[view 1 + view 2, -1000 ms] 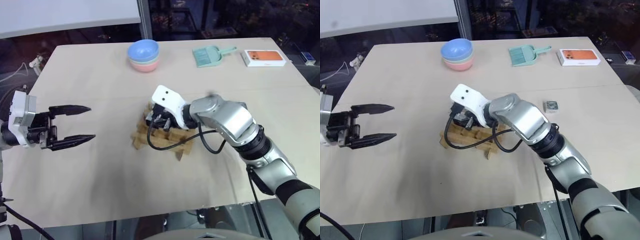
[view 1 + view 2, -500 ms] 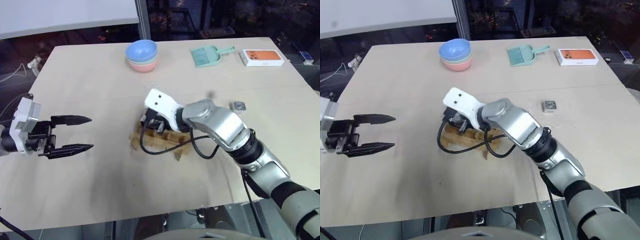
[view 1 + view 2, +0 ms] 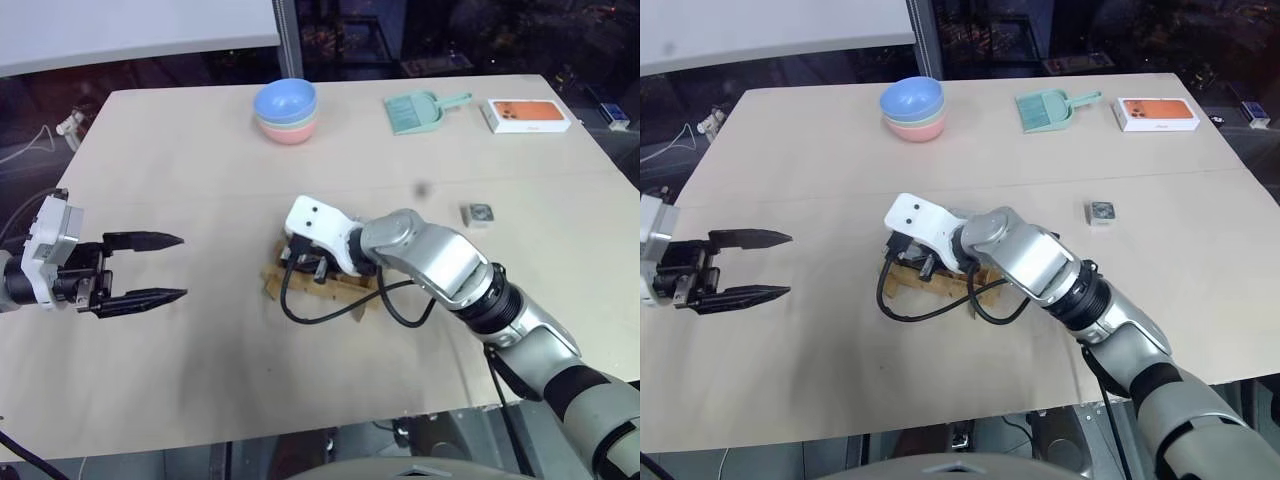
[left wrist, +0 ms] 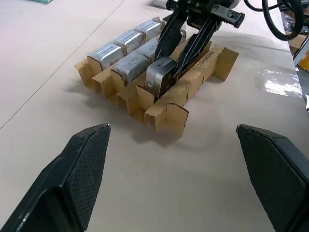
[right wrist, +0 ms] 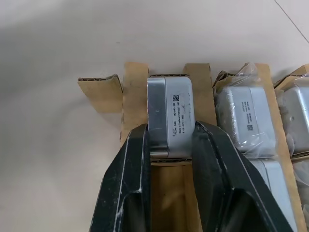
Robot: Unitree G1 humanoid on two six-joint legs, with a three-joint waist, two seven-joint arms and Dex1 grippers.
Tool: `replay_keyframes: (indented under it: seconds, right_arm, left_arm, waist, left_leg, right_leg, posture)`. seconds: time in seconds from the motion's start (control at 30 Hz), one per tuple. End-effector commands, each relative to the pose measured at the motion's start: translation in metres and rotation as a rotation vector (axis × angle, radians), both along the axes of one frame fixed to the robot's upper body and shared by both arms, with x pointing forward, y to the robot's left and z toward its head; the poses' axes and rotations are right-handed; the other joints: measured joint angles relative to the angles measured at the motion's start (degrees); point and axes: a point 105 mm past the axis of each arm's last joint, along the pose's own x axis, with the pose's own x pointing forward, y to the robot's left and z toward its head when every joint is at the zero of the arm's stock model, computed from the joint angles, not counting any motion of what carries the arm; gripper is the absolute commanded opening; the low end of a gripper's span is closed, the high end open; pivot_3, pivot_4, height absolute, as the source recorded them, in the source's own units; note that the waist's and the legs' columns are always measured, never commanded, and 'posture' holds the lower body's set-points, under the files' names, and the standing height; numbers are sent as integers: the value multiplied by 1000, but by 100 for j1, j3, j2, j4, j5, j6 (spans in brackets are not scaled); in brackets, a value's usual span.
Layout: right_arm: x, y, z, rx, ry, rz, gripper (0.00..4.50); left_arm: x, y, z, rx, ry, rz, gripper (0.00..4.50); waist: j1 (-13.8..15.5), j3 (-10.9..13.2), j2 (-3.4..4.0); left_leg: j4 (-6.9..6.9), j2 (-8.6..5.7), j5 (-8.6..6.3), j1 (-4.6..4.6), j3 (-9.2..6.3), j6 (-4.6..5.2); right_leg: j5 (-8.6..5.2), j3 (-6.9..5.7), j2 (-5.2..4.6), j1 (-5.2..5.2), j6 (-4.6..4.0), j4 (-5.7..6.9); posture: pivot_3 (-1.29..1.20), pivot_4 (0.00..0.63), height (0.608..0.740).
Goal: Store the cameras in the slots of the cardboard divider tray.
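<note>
A: Left pincer (image 3: 168, 268) hovers spread wide, well left of the cardboard divider tray (image 4: 166, 113), holding nothing.

B: The right wrist view shows the right pincer (image 5: 170, 145) clamped on a camera (image 5: 170, 116) in the tray's corner slot.

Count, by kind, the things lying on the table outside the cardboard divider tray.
Stack of bowls: 1
Teal dustpan: 1
White-and-orange phone box: 1
Loose camera: 1
Total: 4
</note>
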Motion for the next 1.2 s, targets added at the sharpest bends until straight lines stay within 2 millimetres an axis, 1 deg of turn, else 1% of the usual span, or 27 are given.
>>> replay_keyframes:
  seconds: [0.03, 0.07, 0.1, 0.17, 0.2, 0.23, 0.33, 0.4, 0.43, 0.53, 0.63, 0.67, 0.73, 0.83, 0.9, 1.0, 1.07, 1.1, 1.13, 1.2]
  right_arm:
    - [0, 2, 4, 11, -50, 20, 1141]
    - [-1, 2, 4, 12, -57, 34, 1654]
    - [-2, 2, 6, 21, -58, 39, 1965]
    - [-3, 3, 14, 60, -62, 40, 2792]
    - [-3, 2, 20, 83, -48, 37, 3288]
    - [-3, 1, 28, 121, -35, 32, 3628]
    - [-5, -7, 52, 214, -63, 62, 3628]
    - [-6, -17, 62, 262, -86, 75, 3628]
    - [-6, -27, 68, 290, -95, 83, 3628]
    - [-5, -66, 80, 357, -110, 76, 3628]
    - [6, -111, 72, 305, -145, -23, 3628]
    - [8, -123, 68, 289, -155, -47, 3628]
    - [10, -150, 56, 244, -181, -90, 3628]
    - [8, -180, 44, 246, -215, -123, 3628]
    - [15, -212, 32, 239, -230, -238, 3628]
    - [21, -240, 22, 229, -249, -332, 3628]
    - [37, -273, 15, 212, -279, -514, 3628]
    - [44, -285, 12, 214, -290, -592, 3628]
    - [50, -292, 9, 216, -305, -644, 3628]
    - [59, -301, 4, 219, -321, -729, 3628]
  left_arm:
    - [-2, -1, 10, 12, -39, -14, 4355]
    - [-2, -2, 10, 12, -39, -15, 4355]
    - [-2, -2, 10, 11, -39, -15, 4355]
    - [-2, -2, 11, 11, -38, -16, 4355]
    - [-2, -2, 11, 11, -38, -16, 4355]
    - [-2, -2, 11, 11, -38, -16, 4355]
    - [0, -3, 10, 12, -38, -19, 4355]
    - [0, -4, 10, 13, -40, -22, 4355]
    - [1, -4, 11, 13, -42, -25, 4355]
    - [2, -7, 12, 14, -45, -37, 4355]
    - [2, -10, 12, 13, -44, -52, 4355]
    - [2, -11, 12, 12, -44, -55, 4355]
    - [3, -13, 12, 8, -47, -63, 4355]
    - [5, -17, 12, 6, -50, -77, 4355]
    - [6, -20, 12, 5, -51, -88, 4355]
    - [7, -21, 13, 6, -53, -91, 4355]
    - [9, -22, 13, 3, -56, -97, 4355]
    - [9, -23, 13, 2, -56, -100, 4355]
    - [10, -24, 12, 0, -56, -103, 4355]
    - [11, -25, 12, -1, -57, -107, 4355]
  waist:
    - [6, 1, 0]
    - [8, 1, 0]
    - [7, 1, -1]
    - [6, 1, -1]
    - [5, 1, -1]
    - [6, 2, -1]
    - [10, 3, -1]
    - [20, 2, -2]
    - [37, 2, -4]
    - [67, 2, -10]
    - [78, 7, -14]
    - [84, 7, -15]
    - [72, 11, -16]
    - [56, 12, -18]
    - [52, 13, -19]
    - [45, 20, -25]
    - [33, 20, -28]
    - [32, 19, -30]
    - [37, 20, -31]
    - [38, 21, -31]
  left_leg:
    - [0, 0, 0, 0, 0, 0]
    - [0, 0, 0, -1, 0, 0]
    - [0, 0, 0, -1, 0, 0]
    - [0, 0, 0, -1, 0, 0]
    - [0, 0, 0, -1, 0, 0]
    - [0, 0, 0, -1, -1, 0]
    - [0, 1, 0, -1, -4, 0]
    - [0, 1, 0, -1, -3, 0]
    - [0, 1, 0, -2, -4, 0]
    - [1, -3, 0, -8, -4, 1]
    - [0, -4, -1, -8, 1, 1]
    - [0, -4, -1, -9, 2, 1]
    - [-2, -4, -1, -8, 9, 2]
    - [-3, -5, -1, -5, 14, 1]
    - [-3, -5, -1, -3, 17, 2]
    - [3, -5, -1, 1, 19, 2]
    - [5, -5, 0, 11, 16, 3]
    - [5, -5, 0, 15, 17, 3]
    - [5, -5, 0, 16, 17, 3]
    - [6, -4, 0, 16, 18, 2]
  right_leg:
    - [0, 0, 0, 0, 0, 0]
    - [0, 0, 0, 0, 0, -1]
    - [0, 0, -1, 0, 0, -1]
    - [0, 0, -1, 0, 0, -1]
    - [0, 0, -1, 0, 0, -1]
    - [0, 0, 0, 0, 0, 0]
    - [3, -2, 1, 0, 5, 1]
    - [3, -2, 0, 1, 5, 0]
    - [3, -2, -1, 1, 4, -2]
    - [3, -9, -7, 4, 5, -9]
    - [2, -7, -9, 4, 4, -11]
    - [0, -11, -9, 5, 3, -12]
    - [-1, -11, -7, 5, 1, -13]
    - [-2, -12, 6, 6, 2, -11]
    - [-1, -7, 6, 4, 4, -7]
    - [-4, 4, 6, 8, 4, -7]
    - [-4, 15, 7, 9, 4, -4]
    - [-4, 16, 8, 11, 4, -3]
    - [-4, 16, 8, 13, 4, -2]
    - [-4, 16, 8, 12, 2, -1]
  posture:
    - [0, 150, 740]
    - [0, 150, 740]
    - [0, 150, 740]
    - [0, 150, 740]
    - [0, 150, 740]
    - [0, 150, 740]
    - [0, 150, 740]
    - [0, 150, 740]
    - [0, 150, 740]
    - [0, 150, 740]
    - [0, 150, 740]
    - [0, 150, 740]
    - [0, 150, 740]
    - [0, 150, 740]
    - [0, 150, 740]
    - [0, 150, 740]
    - [0, 150, 740]
    - [0, 150, 740]
    - [0, 150, 740]
    - [0, 150, 740]
